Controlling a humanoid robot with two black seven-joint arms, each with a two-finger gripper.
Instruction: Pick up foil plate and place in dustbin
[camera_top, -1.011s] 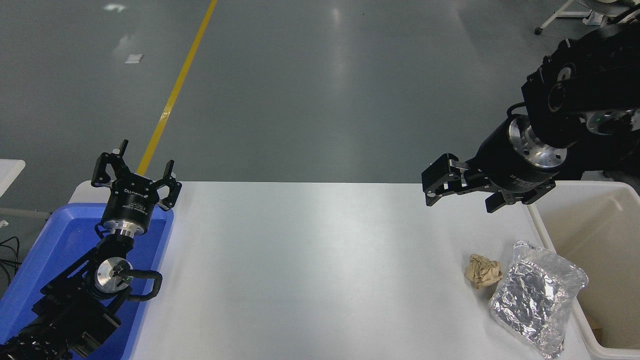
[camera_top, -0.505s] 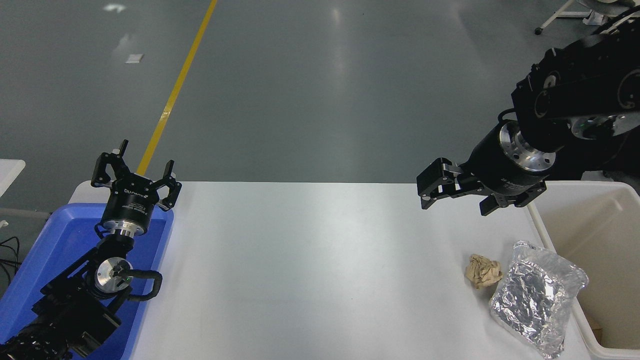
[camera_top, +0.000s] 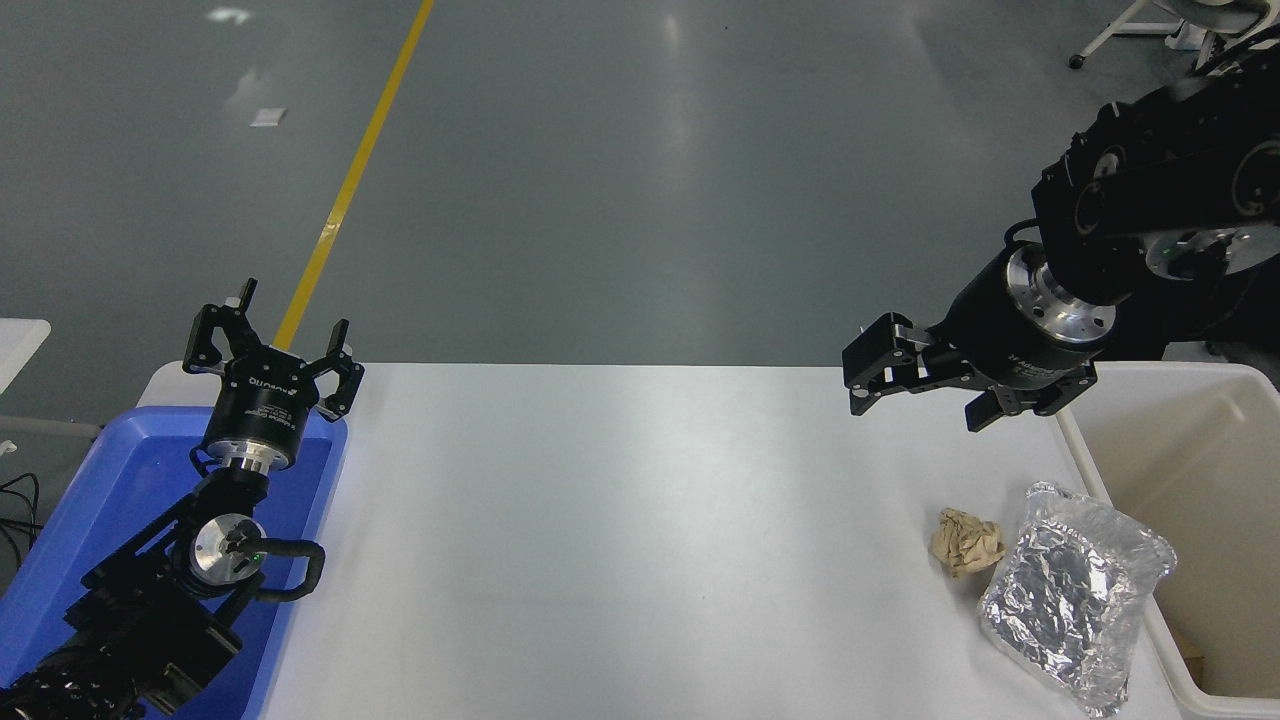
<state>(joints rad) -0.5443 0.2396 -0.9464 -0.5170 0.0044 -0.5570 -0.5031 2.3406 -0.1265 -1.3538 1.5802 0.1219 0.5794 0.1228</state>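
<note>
The foil plate (camera_top: 1075, 592), a shiny crinkled silver tray, lies on the white table (camera_top: 620, 540) at the front right, its right edge against the dustbin's rim. The dustbin (camera_top: 1190, 480) is a large cream-white tub at the table's right end. My right gripper (camera_top: 915, 395) is open and empty, hovering above the table's back right, well behind the plate. My left gripper (camera_top: 270, 345) is open and parked at the left, above the blue tray.
A small crumpled tan paper ball (camera_top: 965, 541) lies just left of the foil plate. A blue plastic tray (camera_top: 100, 500) sits at the table's left end under my left arm. Something small and brown lies inside the dustbin's bottom.
My right gripper shifted slightly left and down, then back to the right, staying open above the table. The plate, the paper ball and the left arm have not moved.
</note>
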